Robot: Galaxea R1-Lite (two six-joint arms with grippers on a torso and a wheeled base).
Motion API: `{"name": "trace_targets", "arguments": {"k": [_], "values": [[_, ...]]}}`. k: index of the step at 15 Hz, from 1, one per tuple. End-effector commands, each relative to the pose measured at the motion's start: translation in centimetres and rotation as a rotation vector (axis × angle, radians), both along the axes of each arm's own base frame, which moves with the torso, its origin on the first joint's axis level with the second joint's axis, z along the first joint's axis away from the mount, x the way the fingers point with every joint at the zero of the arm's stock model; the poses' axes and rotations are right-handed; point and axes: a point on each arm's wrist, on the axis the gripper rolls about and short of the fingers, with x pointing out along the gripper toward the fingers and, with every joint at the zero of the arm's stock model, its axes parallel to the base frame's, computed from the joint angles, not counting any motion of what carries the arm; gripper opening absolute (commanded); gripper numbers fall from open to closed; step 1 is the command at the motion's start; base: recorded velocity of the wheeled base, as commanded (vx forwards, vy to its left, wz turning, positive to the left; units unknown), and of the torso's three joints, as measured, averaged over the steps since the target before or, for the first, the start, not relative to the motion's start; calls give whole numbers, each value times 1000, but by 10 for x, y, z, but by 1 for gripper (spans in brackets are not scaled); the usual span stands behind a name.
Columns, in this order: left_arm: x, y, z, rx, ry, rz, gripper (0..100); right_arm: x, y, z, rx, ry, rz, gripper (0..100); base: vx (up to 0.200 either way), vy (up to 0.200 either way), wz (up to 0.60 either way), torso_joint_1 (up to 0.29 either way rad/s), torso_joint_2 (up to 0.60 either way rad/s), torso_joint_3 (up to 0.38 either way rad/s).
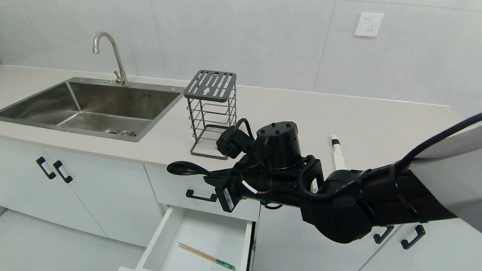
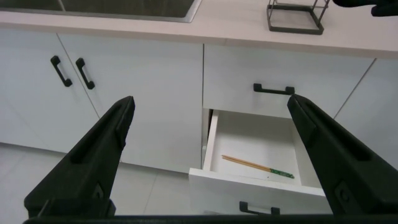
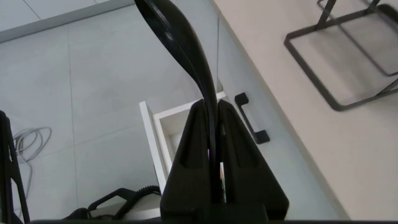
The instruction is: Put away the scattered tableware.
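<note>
My right gripper [image 1: 212, 178] is shut on the handle of a black spoon [image 1: 183, 168], held level in front of the counter edge, above the open white drawer [image 1: 161, 237]. In the right wrist view the spoon [image 3: 180, 43] sticks out from between the closed fingers [image 3: 245, 152], with the drawer [image 3: 163, 124] far below. A pair of wooden chopsticks with green ends [image 1: 206, 256] lies in the drawer. A white utensil with a dark band [image 1: 337, 151] lies on the counter at the right. My left gripper [image 2: 208, 155] is open and holds nothing, low in front of the cabinets, facing the drawer [image 2: 211, 146] and chopsticks [image 2: 257, 166].
A dark wire rack [image 1: 212, 110] stands on the counter just behind the right wrist. The steel sink [image 1: 33, 112] with its tap [image 1: 111, 52] is at the left. Black-handled cabinet doors [image 1: 53, 170] flank the drawer; another drawer [image 1: 200, 196] is closed above it.
</note>
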Motion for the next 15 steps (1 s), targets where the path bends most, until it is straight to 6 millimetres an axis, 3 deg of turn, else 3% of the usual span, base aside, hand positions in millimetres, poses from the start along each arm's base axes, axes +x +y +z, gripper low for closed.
{"name": "trace_targets", "arguments": {"k": [1,6,15], "values": [[0,0,0,0,1,0,100,0,2,-2,-2,1,2,0,0,0,0,-261,530,237],[0,0,0,0,1,0,100,0,3,-3,-4,0,5,0,0,0,0,-119,239,116],[0,0,0,0,1,0,100,0,3,-4,-9,4,5,0,0,0,0,-250,486,232]]}}
